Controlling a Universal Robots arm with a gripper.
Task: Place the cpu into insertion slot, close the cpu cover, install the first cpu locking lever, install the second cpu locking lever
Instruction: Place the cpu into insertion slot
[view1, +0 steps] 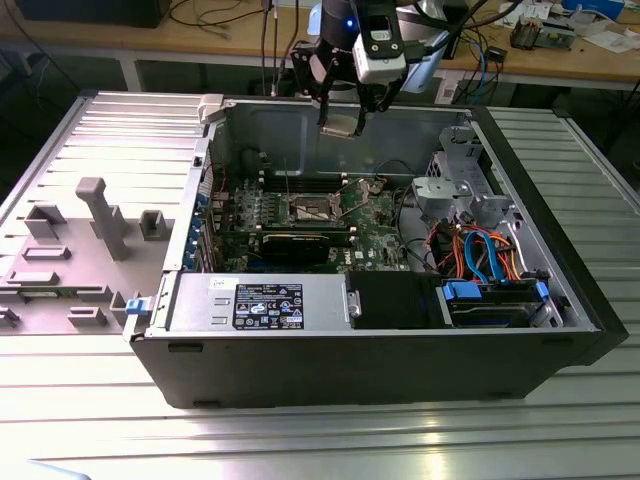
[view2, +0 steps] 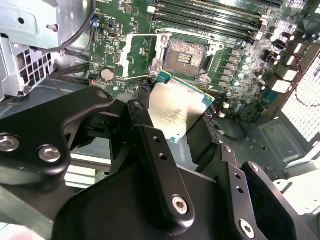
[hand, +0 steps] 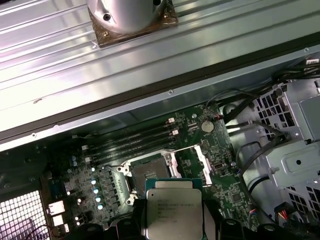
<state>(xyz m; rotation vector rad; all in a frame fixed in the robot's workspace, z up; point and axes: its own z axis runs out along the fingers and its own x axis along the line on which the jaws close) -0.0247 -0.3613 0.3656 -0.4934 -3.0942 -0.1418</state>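
My gripper (view1: 340, 120) hangs high over the open computer case, shut on the cpu (view1: 341, 126), a flat square silver-grey chip. In both wrist views the chip (view2: 179, 105) (hand: 173, 212) sits between the black fingers (view2: 145, 125), level and well above the board. The insertion slot (view1: 313, 210) (view2: 186, 56) (hand: 150, 175) lies below on the green circuit board, its dark centre bare. The cpu cover (view2: 134, 55) (hand: 204, 161) is swung open beside the socket, a thin silver frame with a cut-out middle.
A long black graphics card (view1: 300, 242) lies in front of the socket, with memory slots (view2: 210, 15) behind it. A power supply (view1: 262, 302), a metal drive cage (view1: 462, 190) and orange and blue cables (view1: 482, 250) fill the case's near and right parts. A grey fixture (view1: 100, 215) stands outside.
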